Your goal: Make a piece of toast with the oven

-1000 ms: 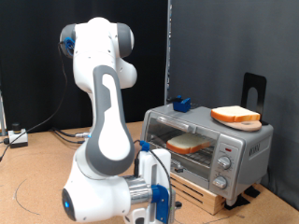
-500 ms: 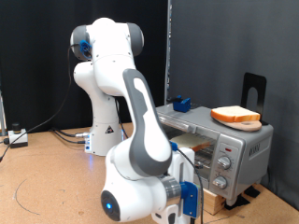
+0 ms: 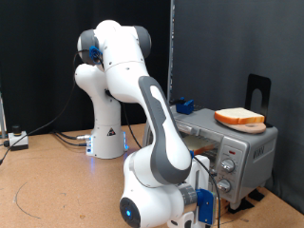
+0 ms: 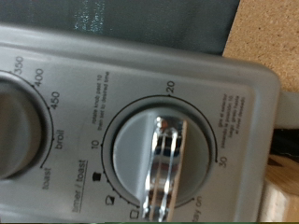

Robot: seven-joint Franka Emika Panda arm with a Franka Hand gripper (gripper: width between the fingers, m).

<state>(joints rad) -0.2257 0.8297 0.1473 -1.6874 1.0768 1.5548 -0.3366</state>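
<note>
The silver-grey oven [image 3: 249,142] stands on a wooden pallet at the exterior view's right. A piece of toast [image 3: 239,118] with a brown crust lies on its roof. My arm covers most of the glass door, so the rack inside is largely hidden. My gripper [image 3: 210,192] hangs low right in front of the oven's knob panel [image 3: 228,166]. Its fingers do not show in the wrist view. That view is filled by the timer knob [image 4: 163,159] with its chrome grip, marked 10, 20, 30, and the edge of the temperature knob [image 4: 14,126].
A small blue object [image 3: 183,104] sits on the oven's back left corner. A black stand [image 3: 258,90] rises behind the toast. The wooden pallet [image 3: 223,204] lifts the oven off the brown table [image 3: 57,180]. Cables and a white box [image 3: 17,140] lie at the left.
The arm has swung towards the exterior view's right, carrying the hand from the bottom middle to the oven's knob panel. It now covers much of the door and part of the slice seen inside earlier.
</note>
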